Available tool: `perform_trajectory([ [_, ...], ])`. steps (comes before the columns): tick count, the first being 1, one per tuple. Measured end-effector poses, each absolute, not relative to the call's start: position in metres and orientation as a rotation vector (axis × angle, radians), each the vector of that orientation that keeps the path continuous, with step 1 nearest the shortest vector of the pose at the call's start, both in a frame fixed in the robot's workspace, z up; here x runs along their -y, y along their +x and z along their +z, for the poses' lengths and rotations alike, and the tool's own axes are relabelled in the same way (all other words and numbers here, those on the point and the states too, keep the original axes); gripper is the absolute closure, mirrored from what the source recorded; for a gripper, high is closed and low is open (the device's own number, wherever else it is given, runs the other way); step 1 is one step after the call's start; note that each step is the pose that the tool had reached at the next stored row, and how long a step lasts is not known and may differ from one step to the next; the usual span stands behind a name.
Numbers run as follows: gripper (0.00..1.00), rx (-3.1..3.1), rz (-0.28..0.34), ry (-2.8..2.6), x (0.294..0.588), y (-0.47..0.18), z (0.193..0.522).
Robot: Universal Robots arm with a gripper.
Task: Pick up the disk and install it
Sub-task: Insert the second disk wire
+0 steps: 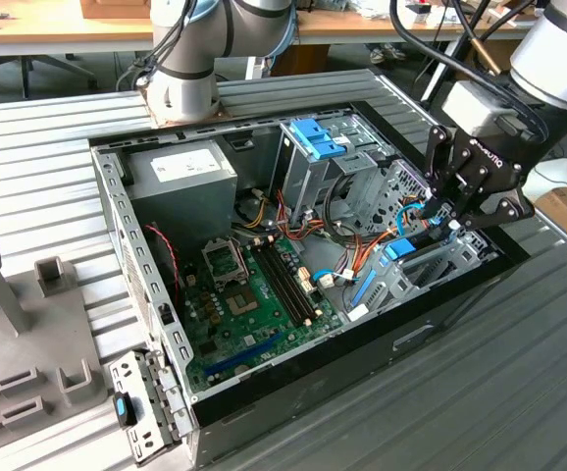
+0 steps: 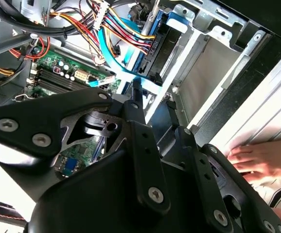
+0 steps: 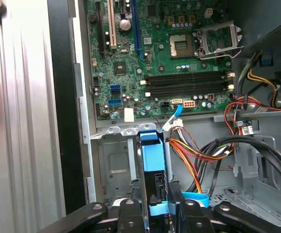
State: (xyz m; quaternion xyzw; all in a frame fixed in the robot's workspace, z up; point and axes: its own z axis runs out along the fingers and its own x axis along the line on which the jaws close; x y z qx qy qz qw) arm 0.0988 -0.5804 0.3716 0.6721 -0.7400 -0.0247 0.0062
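In the exterior view, the black tool (image 1: 447, 218) reaches into the open computer case (image 1: 127, 211) at the exterior view's right. In the second wrist view, a hand (image 2: 259, 158) rests outside. In the first wrist view, its fingers (image 3: 130, 213) pinch the blue-edged disk (image 3: 152, 155), standing in the metal bay (image 3: 112, 165).

The arm reaches down from above, its gripper (image 1: 450, 218) with fingers (image 3: 131, 216) closed on the disk (image 3: 152, 165)

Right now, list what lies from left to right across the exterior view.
Grey fixture block → power-supply box → CPU socket → blue latch on the drive cage → gripper at the disk.
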Motion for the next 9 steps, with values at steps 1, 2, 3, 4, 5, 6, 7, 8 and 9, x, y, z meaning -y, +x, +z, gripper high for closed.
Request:
perform_trajectory([
  [1,0.65,2.316,-0.078,2.103,0.5805,0.0988,0.3714],
  [2,0.65,2.316,-0.081,2.104,0.5813,0.0990,0.3704],
  [3,0.65,2.317,-0.083,2.105,0.5817,0.0992,0.3697],
  [4,0.65,2.318,-0.091,2.105,0.5826,0.0993,0.3680],
  [5,0.65,2.319,-0.095,2.105,0.5828,0.0993,0.3674],
  [6,0.65,2.319,-0.095,2.105,0.5828,0.0993,0.3674],
  [7,0.65,2.319,-0.096,2.106,0.5828,0.0994,0.3673],
  [8,0.65,2.319,-0.097,2.106,0.5828,0.0994,0.3672],
  [9,0.65,2.319,-0.097,2.106,0.5828,0.0994,0.3671],
])
